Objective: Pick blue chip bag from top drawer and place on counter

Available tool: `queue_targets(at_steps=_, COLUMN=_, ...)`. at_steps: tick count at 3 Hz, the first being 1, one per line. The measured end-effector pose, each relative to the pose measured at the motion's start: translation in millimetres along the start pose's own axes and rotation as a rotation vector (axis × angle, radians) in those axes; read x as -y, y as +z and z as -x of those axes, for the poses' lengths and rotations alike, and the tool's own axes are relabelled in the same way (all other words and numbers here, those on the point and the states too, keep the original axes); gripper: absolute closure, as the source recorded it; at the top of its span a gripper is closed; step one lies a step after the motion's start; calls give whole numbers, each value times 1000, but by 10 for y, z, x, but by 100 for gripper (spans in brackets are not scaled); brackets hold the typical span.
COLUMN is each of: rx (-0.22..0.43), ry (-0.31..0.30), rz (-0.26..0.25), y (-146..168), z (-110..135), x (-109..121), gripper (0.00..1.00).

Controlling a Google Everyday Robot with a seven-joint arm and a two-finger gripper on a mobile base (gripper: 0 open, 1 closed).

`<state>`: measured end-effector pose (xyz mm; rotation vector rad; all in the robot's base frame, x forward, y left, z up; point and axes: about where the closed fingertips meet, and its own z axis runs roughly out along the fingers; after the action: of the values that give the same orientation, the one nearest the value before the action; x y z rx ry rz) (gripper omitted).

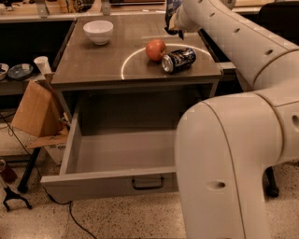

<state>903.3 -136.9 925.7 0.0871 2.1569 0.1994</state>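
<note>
Nearest to the camera, the robot's own thick white arm hides the right part of the top drawer [93, 186]. The drawer is pulled fully open, and the part of its floor that can be seen holds nothing. Behind it is the worktop [88, 65], the counter of the task. A blue-and-silver can [179, 59] lies on its side there, touching a red apple [156, 49]; the apple is on the left part of the white circle [124, 70], the can nearer its middle. A white bowl [98, 31] stands well apart at the far left.

Farthest away, the gripper [174, 25] hangs above the far right edge of the worktop. As far as I can judge, its fingers pinch the blue chip bag [170, 8], which sticks up above them. The apple and the can lie just on the near side of the gripper, so in my judgement a lowering should go straight down or toward the bare surface to the left.
</note>
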Motion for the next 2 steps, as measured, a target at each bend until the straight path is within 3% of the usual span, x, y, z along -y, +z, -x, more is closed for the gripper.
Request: queue_targets(at_steps=2, rx=-31, ry=13, rz=-13, y=223, z=-31, x=53, gripper=58)
